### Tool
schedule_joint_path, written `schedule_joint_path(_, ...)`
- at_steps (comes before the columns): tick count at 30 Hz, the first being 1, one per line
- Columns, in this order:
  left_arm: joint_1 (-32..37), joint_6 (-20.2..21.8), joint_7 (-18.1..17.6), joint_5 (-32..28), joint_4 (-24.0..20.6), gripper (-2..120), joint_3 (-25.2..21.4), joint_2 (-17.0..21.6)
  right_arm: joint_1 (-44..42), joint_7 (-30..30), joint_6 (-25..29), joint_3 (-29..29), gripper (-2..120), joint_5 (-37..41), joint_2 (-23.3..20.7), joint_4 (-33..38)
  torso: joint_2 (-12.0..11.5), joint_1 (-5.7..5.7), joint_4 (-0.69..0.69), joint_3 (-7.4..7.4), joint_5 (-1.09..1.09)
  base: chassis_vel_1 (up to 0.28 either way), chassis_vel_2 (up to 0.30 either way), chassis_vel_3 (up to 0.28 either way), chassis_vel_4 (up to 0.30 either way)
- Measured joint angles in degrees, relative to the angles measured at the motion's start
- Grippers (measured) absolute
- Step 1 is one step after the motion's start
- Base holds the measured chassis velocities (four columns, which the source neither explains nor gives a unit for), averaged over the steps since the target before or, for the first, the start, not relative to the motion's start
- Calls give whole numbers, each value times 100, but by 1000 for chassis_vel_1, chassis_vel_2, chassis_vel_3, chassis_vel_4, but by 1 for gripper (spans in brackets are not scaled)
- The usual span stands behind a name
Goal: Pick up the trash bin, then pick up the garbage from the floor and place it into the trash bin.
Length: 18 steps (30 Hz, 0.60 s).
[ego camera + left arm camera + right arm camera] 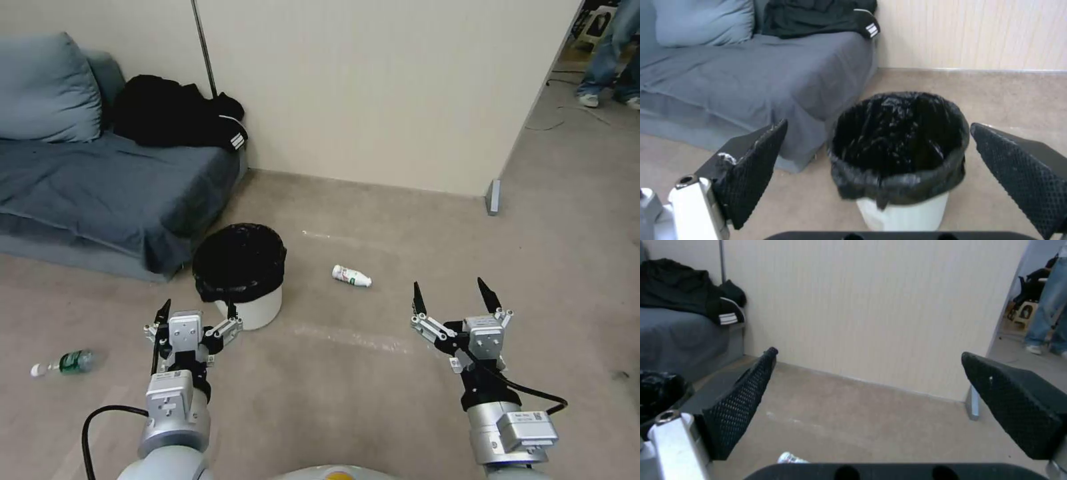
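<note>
The trash bin (241,275) is a small white bin lined with a black bag, standing on the floor (400,227) by the sofa's corner. My left gripper (197,311) hangs open just in front of it, a little to its left. In the left wrist view the trash bin (900,156) sits between the spread fingers (753,166), farther off. Garbage lies on the carpet: a white bottle (351,276) right of the bin and a green-labelled clear bottle (65,363) at the left. My right gripper (455,297) is open above bare carpet, with the white bottle (791,458) near it.
A grey sofa (113,187) with a cushion and black clothes (177,113) fills the left. A beige partition wall (373,93) stands behind, its metal foot (493,197) at the right end. A person's legs (610,53) show in the far right passage. Open carpet lies in the middle.
</note>
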Motion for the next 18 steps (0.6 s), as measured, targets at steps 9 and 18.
schedule_joint_path(9,-3,-4,-1,-1,10,100,-7,-6,2,-10,28,6,100,-30,0,-33,0,0,-2,0,-1,-180,195,173,-186)
schedule_joint_path(18,-6,-10,-5,-1,10,100,-12,-16,6,-83,117,19,100,-37,0,-47,0,1,0,1,-1,-173,165,168,-157)
